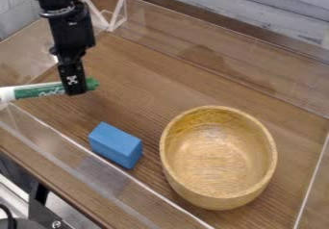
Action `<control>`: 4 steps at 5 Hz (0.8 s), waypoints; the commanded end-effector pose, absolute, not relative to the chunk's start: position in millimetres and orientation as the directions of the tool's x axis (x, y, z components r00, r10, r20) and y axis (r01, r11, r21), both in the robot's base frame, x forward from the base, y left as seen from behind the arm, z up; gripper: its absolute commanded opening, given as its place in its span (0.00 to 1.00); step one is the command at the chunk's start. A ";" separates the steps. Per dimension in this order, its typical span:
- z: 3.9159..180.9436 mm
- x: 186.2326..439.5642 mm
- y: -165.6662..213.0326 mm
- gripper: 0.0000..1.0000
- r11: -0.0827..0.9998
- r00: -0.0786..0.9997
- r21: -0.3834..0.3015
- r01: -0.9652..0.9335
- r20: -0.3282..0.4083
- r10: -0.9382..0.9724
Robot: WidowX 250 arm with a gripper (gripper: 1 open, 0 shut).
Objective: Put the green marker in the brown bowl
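I have the one camera view, looking down across a wooden tabletop with visible grain and what look like pale, shiny strips running along its left side and lower edge. The black arm reaches in from eleven o'clock. At its lower end, toward nine o'clock, the fingers are closed on the green marker, gripping it near its dark green cap. The marker's white end points out to nine o'clock, at the picture's edge. I can't tell from here how far its underside is from the surface.

The blue block sits on the wood toward seven o'clock, tilted on the diagonal. Just to its right, toward four o'clock, is the brown bowl, round and thick-rimmed, with nothing inside it; the marker is well apart from it, on the far side of the block.

Of the room I get little: a white frame-like piece near eleven o'clock, and dark parts in the corner around seven.
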State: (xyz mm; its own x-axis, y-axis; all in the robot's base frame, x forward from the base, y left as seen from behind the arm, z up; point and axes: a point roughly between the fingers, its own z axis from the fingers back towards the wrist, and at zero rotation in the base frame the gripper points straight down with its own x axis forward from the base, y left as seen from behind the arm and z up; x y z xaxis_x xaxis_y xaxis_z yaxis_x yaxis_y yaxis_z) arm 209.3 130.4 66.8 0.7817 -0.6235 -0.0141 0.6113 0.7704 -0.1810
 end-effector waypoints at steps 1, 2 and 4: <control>89.6 218.0 130.2 0.00 0.778 0.783 -0.112 0.619 0.011 -0.622; 93.4 217.1 125.6 0.00 0.785 0.791 -0.114 0.609 0.017 -0.611; 106.7 215.5 89.6 0.00 0.804 0.813 -0.126 0.581 0.033 -0.582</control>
